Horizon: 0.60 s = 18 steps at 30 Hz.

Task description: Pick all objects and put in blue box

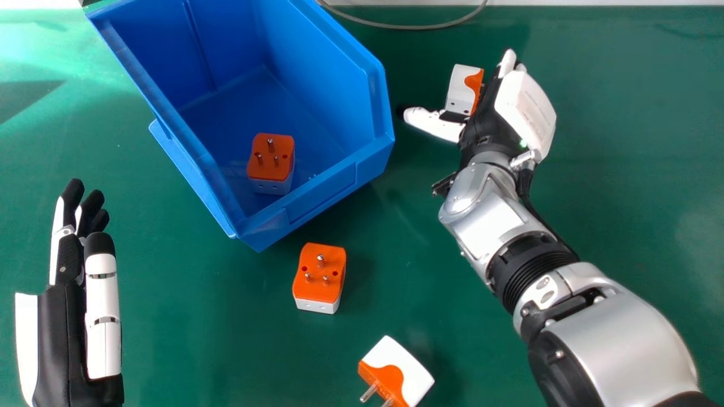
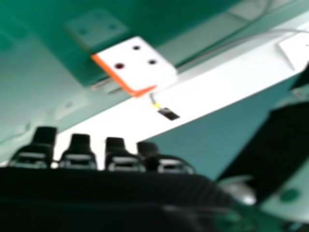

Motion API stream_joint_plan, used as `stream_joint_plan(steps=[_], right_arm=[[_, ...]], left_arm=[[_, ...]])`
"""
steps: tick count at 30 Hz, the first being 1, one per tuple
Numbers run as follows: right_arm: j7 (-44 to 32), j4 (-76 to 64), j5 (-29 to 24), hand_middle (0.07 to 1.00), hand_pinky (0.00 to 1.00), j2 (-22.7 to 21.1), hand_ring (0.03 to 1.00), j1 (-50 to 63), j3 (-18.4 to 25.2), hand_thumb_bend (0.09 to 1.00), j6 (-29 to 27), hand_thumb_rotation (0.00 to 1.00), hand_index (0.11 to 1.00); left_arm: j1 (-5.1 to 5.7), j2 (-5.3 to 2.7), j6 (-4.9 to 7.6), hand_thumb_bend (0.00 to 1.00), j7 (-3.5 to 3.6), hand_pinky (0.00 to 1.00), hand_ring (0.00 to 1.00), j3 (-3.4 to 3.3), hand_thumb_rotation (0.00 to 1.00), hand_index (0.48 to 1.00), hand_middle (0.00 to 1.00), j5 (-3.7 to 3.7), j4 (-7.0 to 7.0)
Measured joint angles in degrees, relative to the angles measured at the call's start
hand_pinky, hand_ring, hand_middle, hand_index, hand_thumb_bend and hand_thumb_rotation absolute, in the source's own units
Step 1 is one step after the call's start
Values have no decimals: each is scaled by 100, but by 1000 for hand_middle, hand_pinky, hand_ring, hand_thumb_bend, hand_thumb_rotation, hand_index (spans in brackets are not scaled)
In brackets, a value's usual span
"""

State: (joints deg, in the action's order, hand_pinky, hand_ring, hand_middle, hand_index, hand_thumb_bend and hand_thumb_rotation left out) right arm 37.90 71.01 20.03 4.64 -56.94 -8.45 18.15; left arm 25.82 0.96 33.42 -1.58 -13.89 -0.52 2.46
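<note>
Right robot hand [image 1: 487,125] is open, far plug [image 1: 460,90] between thumb and fingers, presumably for a grasp; left robot hand [image 1: 63,322] idle, fingers straight; box [image 1: 331,85] mouth-up for drops.

White-and-orange plug adapter [image 2: 157,72]: white face presents three round holes; metal pins extend on the orange side. A visible gap separates it from the fingertips [image 2: 44,136] of the right hand [image 1: 489,110]. Thumb [image 2: 270,137] noted at the view's right. Grey cable [image 2: 280,31] runs behind the adapter, near a white strip [image 2: 203,94].
</note>
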Motion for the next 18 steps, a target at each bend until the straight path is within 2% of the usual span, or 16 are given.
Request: stream_joint_plan(steps=[4,7,10,13,18], right_arm=[[106,126,-27,1000,991,3,999,-1,66,720,0,477,997],[119,166,-119,1000,993,-6,999,-1,129,719,-4,473,996],[132,216,-200,1000,996,-19,1000,-3,217,708,-10,452,998],[208,252,-239,1000,991,-35,994,-17,315,694,-37,429,993],[172,288,-360,997,967,-115,983,-140,428,683,-7,409,976]], left_arm=[[37,0,2,304,-6,960,943,-12,1000,955,949,0,8],[93,-3,-10,308,-8,960,945,-13,1000,957,950,-2,80],[152,-5,-69,337,-9,967,952,-40,1000,963,954,33,134],[233,-14,-229,366,-21,975,957,-67,1000,967,958,45,248],[289,-19,-257,408,-55,981,957,-97,1000,969,961,43,261]])
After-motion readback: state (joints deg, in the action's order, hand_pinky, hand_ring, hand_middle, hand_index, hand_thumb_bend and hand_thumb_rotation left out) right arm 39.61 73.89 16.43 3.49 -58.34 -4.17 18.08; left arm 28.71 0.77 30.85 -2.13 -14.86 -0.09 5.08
